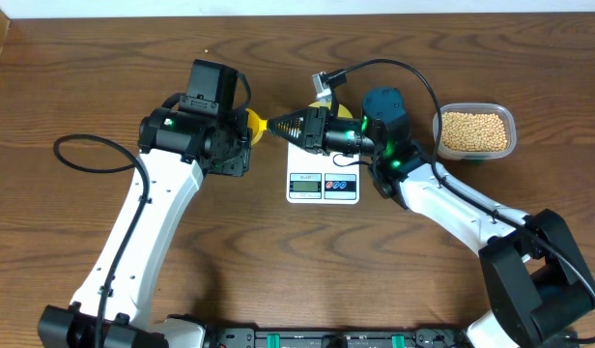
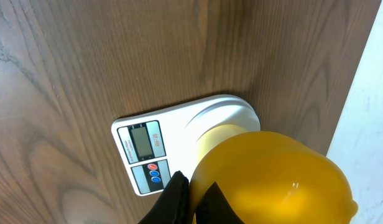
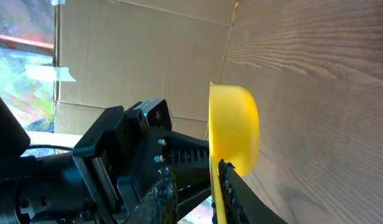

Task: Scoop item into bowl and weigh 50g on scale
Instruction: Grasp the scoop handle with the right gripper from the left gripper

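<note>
Evidently early on: left gripper (image 2: 193, 190) clenched on the yellow scoop (image 2: 272, 180) near the scale (image 1: 324, 184), right gripper (image 3: 196, 177) straddling its handle, grip unclear; the soybeans (image 1: 474, 132) sit in the clear tub (image 1: 511, 120), the pale bowl (image 2: 221, 134) waits on the scale, nothing weighed yet.

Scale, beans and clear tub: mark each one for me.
scale (image 1: 324, 185), overhead view, front panel between display and buttons.
beans (image 1: 476, 132), overhead view, middle of the heap.
clear tub (image 1: 476, 106), overhead view, far rim.
</note>
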{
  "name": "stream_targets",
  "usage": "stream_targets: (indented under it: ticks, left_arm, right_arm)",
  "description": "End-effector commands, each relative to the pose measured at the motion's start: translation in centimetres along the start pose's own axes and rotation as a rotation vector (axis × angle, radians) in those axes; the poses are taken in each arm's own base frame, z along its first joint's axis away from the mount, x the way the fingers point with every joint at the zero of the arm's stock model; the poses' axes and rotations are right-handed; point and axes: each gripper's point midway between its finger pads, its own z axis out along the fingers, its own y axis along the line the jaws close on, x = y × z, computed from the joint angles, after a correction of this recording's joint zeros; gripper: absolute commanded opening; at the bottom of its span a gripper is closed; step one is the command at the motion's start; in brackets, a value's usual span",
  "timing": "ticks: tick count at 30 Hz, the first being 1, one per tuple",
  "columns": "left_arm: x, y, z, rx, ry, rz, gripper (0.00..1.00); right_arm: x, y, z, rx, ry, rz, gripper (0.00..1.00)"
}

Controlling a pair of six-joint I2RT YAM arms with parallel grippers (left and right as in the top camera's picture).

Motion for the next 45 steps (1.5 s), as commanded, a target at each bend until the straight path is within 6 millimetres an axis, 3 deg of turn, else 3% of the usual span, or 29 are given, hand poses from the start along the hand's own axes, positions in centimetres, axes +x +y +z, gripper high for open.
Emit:
stream_targets:
  ticks: [1,7,13,15,20,30,31,33,34,38,40,45]
  left_arm:
    - [-0.3,0.0,0.1,-0.005,-0.018,-0.009,0.08]
    - [-0.3,0.4,0.1,-0.02,-0.019,-0.01,0.07]
    - [-0.3,0.5,0.1,-0.023,-0.02,-0.01,0.07]
    - [-0.3,0.5,0.1,-0.023,-0.02,-0.01,0.07]
    - [-0.3,0.5,0.1,-0.023,-0.02,-0.01,0.08]
    - [-0.3,0.5,0.1,-0.024,-0.02,-0.01,0.08]
    - [-0.3,0.5,0.1,-0.024,-0.02,-0.01,0.11]
    - [-0.3,0.5,0.1,-0.024,-0.02,-0.01,0.44]
    - [-0.3,0.5,0.1,-0.024,-0.02,-0.01,0.46]
    - [-0.3,0.5,0.1,-0.024,-0.02,-0.01,0.72]
    - [-0.3,0.5,0.1,-0.024,-0.02,-0.009,0.89]
    - [-0.3,0.5,0.1,-0.024,-0.02,-0.009,0.91]
  right_arm:
    - [-0.4,0.4,0.1,-0.005,-0.011,-0.025,0.21]
    - [-1.0,0.2,0.1,0.007,-0.043,-0.036,0.3]
    - [-1.4,0.0,0.0,0.018,-0.071,-0.036,0.3]
    - [-1.4,0.0,0.0,0.018,-0.071,-0.036,0.25]
    - [-1.3,-0.2,0.0,0.028,-0.064,-0.039,0.01]
    - [-1.2,-0.3,0.1,0.029,-0.062,-0.039,0.01]
    - [-1.2,-0.3,0.1,0.03,-0.062,-0.048,0.01]
    - [-1.2,-0.3,0.1,0.03,-0.06,-0.061,0.01]
    - [-1.2,-0.3,0.1,0.03,-0.06,-0.064,0.01]
    - [-1.1,-1.1,0.0,0.06,-0.059,-0.062,0.01]
    - [-1.2,-1.7,0.0,0.086,-0.067,-0.054,0.01]
    - [-1.6,-2.3,-0.1,0.118,-0.088,-0.119,0.01]
